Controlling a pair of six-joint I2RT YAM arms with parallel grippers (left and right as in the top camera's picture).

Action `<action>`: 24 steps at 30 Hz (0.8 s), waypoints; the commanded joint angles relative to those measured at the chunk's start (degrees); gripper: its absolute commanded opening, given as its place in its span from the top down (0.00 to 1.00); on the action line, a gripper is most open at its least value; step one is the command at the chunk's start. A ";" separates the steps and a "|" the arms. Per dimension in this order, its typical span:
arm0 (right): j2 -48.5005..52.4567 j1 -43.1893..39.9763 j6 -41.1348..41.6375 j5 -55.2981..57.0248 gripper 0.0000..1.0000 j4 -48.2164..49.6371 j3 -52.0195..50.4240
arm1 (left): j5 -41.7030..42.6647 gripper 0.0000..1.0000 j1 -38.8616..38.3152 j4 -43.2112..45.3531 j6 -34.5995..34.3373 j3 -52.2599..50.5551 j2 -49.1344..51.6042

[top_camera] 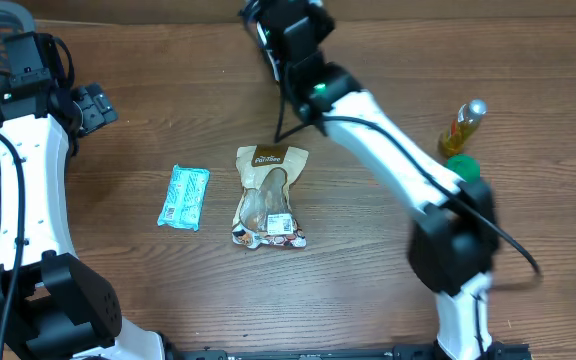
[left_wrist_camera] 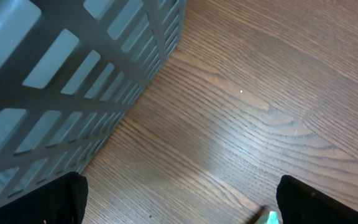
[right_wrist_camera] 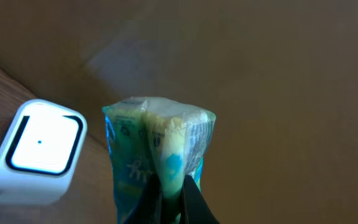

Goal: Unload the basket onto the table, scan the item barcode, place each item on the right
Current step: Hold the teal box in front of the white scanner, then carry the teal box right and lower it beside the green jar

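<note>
The right gripper (right_wrist_camera: 173, 196) was clamped on a green packet (right_wrist_camera: 160, 146) just beside the scanner (right_wrist_camera: 39, 149). The barcode probably needed turning squarely toward the scanner's window and holding steady. The left gripper (top_camera: 90, 104) stood wide, far from the scanner.

Packet (right_wrist_camera: 160, 143) print blurred, lower end cut off

The table (top_camera: 368, 280) is of brown wood with a clear grain. Near its middle a brown snack pouch (top_camera: 268, 197) lies flat, and a light-blue packet (top_camera: 184, 197) lies near it, apart. A grey basket (left_wrist_camera: 61, 74) stands at one side. A small bottle (top_camera: 463, 127) and a green round thing (top_camera: 461, 165) are at the other. A white scanner (right_wrist_camera: 39, 149) rests on the wood.
</note>
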 commanded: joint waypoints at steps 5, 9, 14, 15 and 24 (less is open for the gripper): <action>-11.91 -2.56 30.12 -2.19 0.96 -28.02 0.52 | -0.72 0.01 -0.17 0.13 0.66 1.01 -0.52; -12.41 -6.40 39.80 -13.73 0.96 -44.87 0.46 | -0.72 0.00 -0.17 0.13 0.66 1.01 -0.52; -12.31 -13.64 49.46 -27.89 0.96 -56.74 -1.51 | -0.72 0.01 -0.17 0.13 0.66 1.01 -0.52; -12.31 -14.95 51.01 -28.59 0.96 -58.23 -2.12 | -0.72 0.00 -0.17 0.13 0.66 1.01 -0.52; -12.31 -21.73 53.66 -30.14 0.96 -61.42 -11.91 | -0.72 0.00 -0.17 0.13 0.66 1.01 -0.52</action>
